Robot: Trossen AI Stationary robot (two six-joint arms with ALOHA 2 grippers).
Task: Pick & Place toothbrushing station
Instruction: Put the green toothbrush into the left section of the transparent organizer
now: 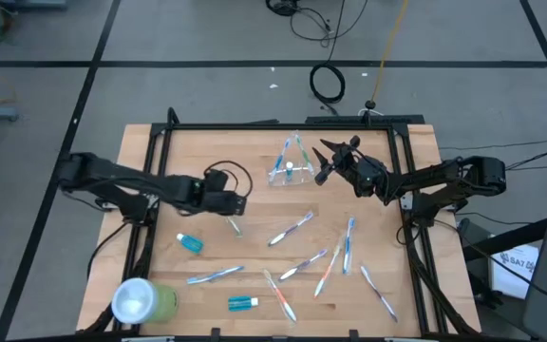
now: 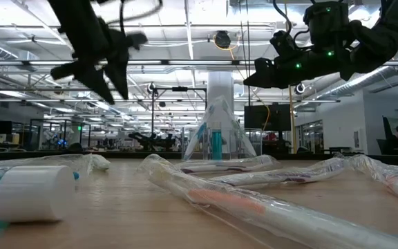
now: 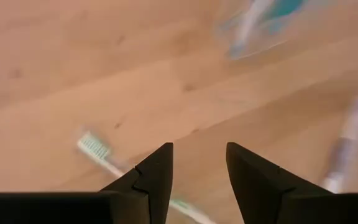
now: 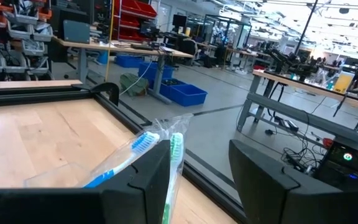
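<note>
The toothbrushing station, a small clear holder (image 1: 286,174), stands on the far middle of the wooden table with two wrapped toothbrushes (image 1: 294,150) sticking up out of it; the low view also shows the holder (image 2: 218,142). My right gripper (image 1: 323,160) hovers open and level just right of the holder, above the table, and the brush heads (image 4: 143,144) show beside one of its fingers. My left gripper (image 1: 239,204) is open and slants down over the table's middle left. A loose toothbrush (image 3: 95,149) lies on the wood under it, and the fingers are clear of it.
A light-green cup (image 1: 145,301) stands upright at the near left corner. Two small blue toothpaste tubes (image 1: 190,243) (image 1: 243,302) and several wrapped toothbrushes (image 1: 335,261) are scattered over the near half. Black frame rails (image 1: 155,157) border the table.
</note>
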